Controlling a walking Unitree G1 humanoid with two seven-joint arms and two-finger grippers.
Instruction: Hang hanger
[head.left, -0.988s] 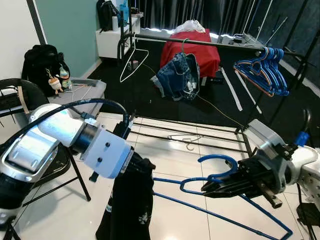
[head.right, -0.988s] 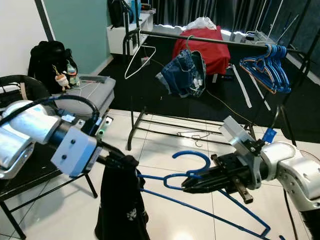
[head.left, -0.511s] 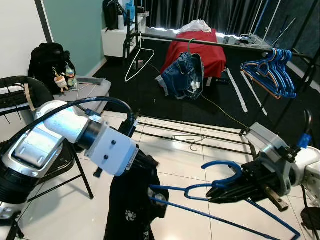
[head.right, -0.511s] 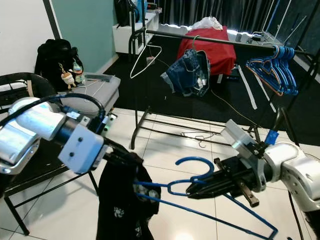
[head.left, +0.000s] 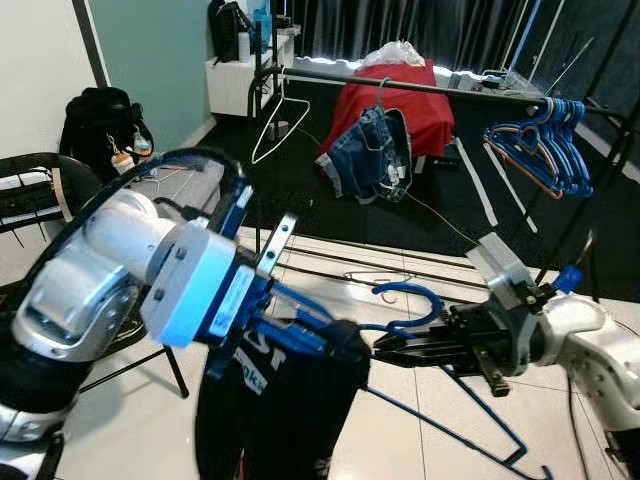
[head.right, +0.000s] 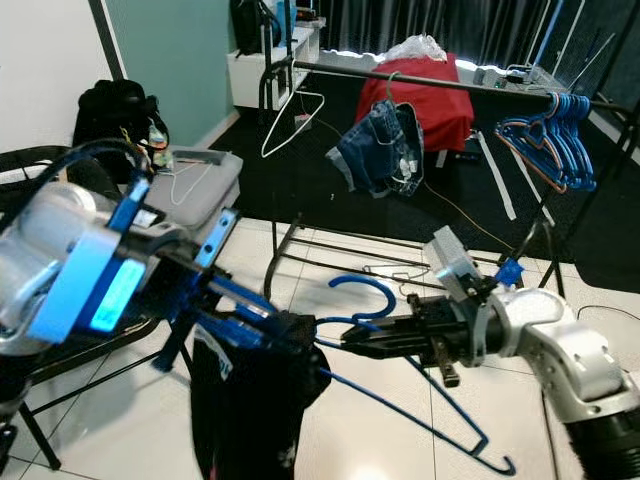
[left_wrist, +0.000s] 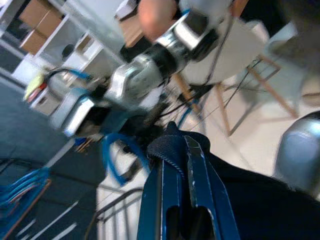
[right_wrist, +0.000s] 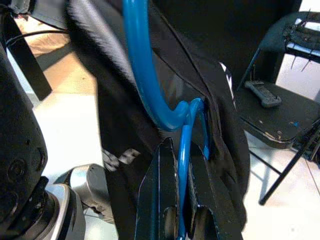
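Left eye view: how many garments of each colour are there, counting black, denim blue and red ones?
Black garment, with the blue hanger in it: 1
Denim blue garment, hanging from the rail: 1
Red garment: 0
Total: 2

The left gripper (left_wrist: 181, 155) pinches a fold of black garment (left_wrist: 260, 195) between its fingers (left_wrist: 199, 185); beyond it, blurred, the right arm (left_wrist: 135, 85) holds a blue hanger (left_wrist: 117, 157); a wooden-legged chair (left_wrist: 240, 65) stands farther off
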